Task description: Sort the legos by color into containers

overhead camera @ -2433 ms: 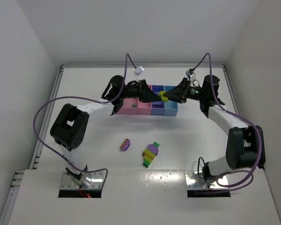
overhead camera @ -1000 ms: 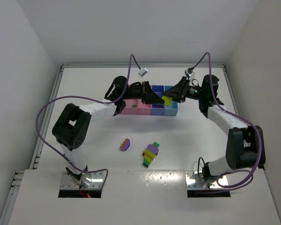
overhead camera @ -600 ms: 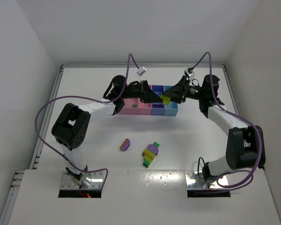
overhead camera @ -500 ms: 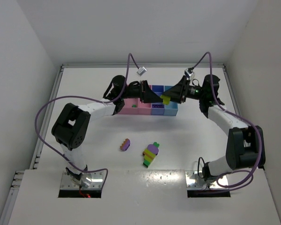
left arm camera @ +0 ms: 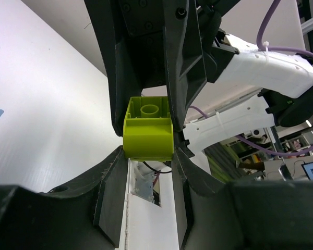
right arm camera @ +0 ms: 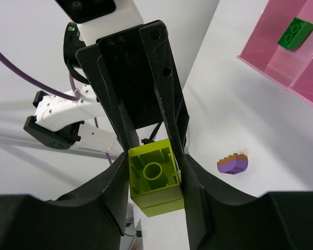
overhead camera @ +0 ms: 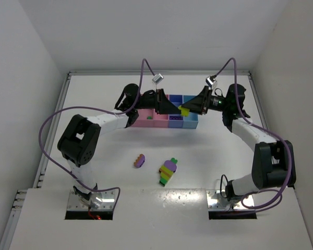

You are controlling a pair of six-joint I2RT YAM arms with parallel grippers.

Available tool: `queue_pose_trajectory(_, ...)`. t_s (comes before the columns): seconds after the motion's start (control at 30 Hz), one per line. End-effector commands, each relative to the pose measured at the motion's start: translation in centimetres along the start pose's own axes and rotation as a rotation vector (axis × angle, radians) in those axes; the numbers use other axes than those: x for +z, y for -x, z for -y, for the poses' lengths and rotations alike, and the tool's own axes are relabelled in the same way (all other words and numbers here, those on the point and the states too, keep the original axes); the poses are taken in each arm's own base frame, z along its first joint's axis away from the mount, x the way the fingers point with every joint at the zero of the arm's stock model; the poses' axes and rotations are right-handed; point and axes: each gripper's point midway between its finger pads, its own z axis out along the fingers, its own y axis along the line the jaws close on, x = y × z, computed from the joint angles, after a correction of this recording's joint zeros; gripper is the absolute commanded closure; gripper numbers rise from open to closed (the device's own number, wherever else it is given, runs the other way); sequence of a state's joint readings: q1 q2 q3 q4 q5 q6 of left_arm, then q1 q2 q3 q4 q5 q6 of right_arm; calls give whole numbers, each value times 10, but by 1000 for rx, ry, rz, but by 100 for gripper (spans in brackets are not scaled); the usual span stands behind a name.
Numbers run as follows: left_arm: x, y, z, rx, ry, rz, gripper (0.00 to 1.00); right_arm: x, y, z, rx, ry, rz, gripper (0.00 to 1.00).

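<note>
Left gripper point(left arm camera: 148, 151) and right gripper point(right arm camera: 155, 177) both clamped two joined yellow-green bricks point(left arm camera: 148, 136) above the containers point(overhead camera: 143, 119); a dark green brick point(right arm camera: 295, 33) lay in a pink bin point(right arm camera: 268, 54).

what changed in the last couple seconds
Hardly anything: the left gripper and right gripper swayed slightly right over the bins, then back, both ending up shut on the yellow-green legos. The purple-orange piece and multicoloured clump on the table stayed put.
</note>
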State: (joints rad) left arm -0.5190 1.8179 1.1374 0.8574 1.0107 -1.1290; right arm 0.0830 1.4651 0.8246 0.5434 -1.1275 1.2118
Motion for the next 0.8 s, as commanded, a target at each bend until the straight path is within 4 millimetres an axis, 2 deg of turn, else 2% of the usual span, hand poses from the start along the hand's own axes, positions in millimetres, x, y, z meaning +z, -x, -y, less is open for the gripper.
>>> queue_pose_trajectory(0.0,-7,16,-5,35,8,59,100,-3,-10,-23,-93,67,-50,97)
queue_pose_trajectory(0.07,-4,10,-2,42,-5,40,100,-3,-4,-18,-85,51,-25,100)
queue_pose_trajectory(0.17,-2,5,0,45,-6,30,100,-6,8,-13,-85,31,15,100)
queue_pose_trajectory(0.3,2,-11,5,49,-7,0,100,-7,26,-12,-93,17,65,100)
queue_pose_trajectory(0.47,1,-12,4,51,3,-6,100,-17,51,-3,-85,-16,137,100)
queue_pose_trajectory(0.77,3,-17,3,59,7,-33,100,-32,81,4,-97,-50,220,100)
